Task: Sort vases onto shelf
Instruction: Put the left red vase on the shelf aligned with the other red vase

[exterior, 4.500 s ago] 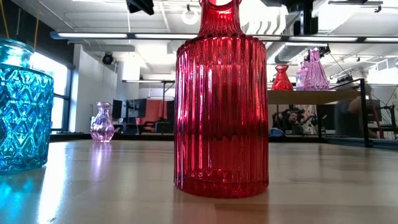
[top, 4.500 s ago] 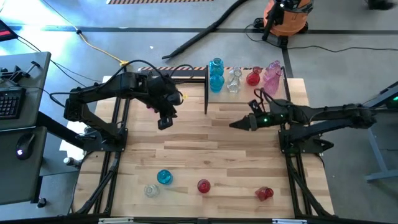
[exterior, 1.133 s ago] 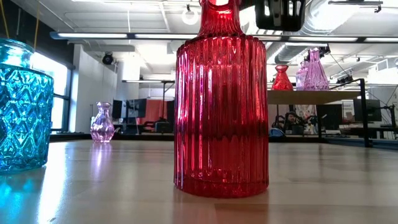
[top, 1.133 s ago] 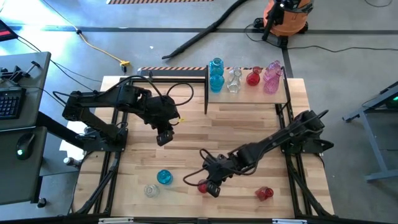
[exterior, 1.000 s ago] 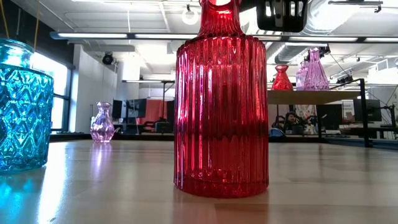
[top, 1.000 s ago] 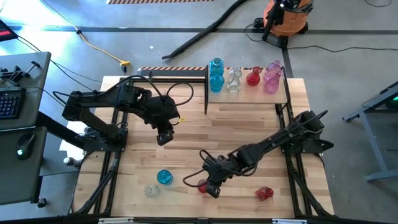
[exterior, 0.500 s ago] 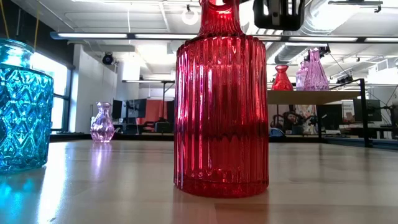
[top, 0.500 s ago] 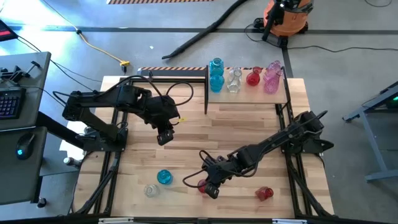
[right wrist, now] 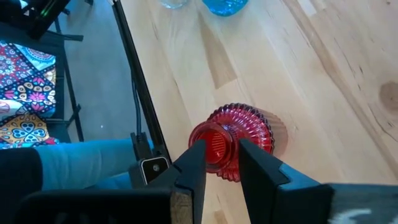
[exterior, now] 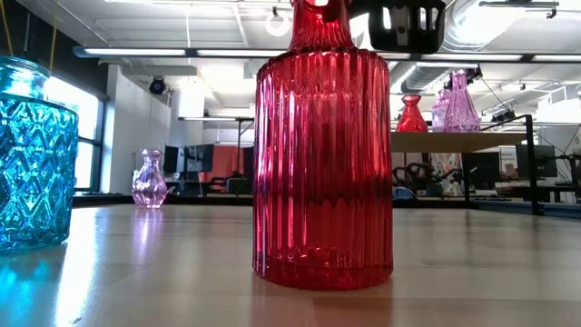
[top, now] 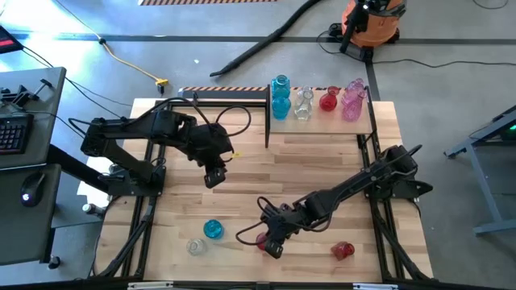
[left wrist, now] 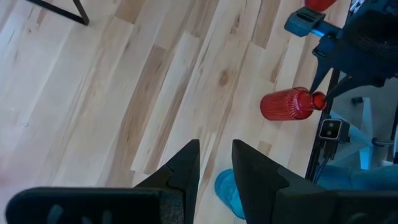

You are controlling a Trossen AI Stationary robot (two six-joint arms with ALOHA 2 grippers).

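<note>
Ribbed red vase (right wrist: 233,142), upright on tabletop (top: 322,161): rigid glass, likely slippery, fragile.
Right jaws (right wrist: 219,163) hover near its narrow neck, the best hold; left jaws (left wrist: 215,163) hang empty, slightly parted.

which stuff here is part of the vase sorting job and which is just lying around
Part of the job:
- ribbed red vase, right gripper jaws at its neck
- blue vase, clear vase, second red vase on the table
- shelf with vases already on it
- left gripper, waiting mid-table

Just lying about:
- orange vacuum
- yellow cable
- keyboard
</note>
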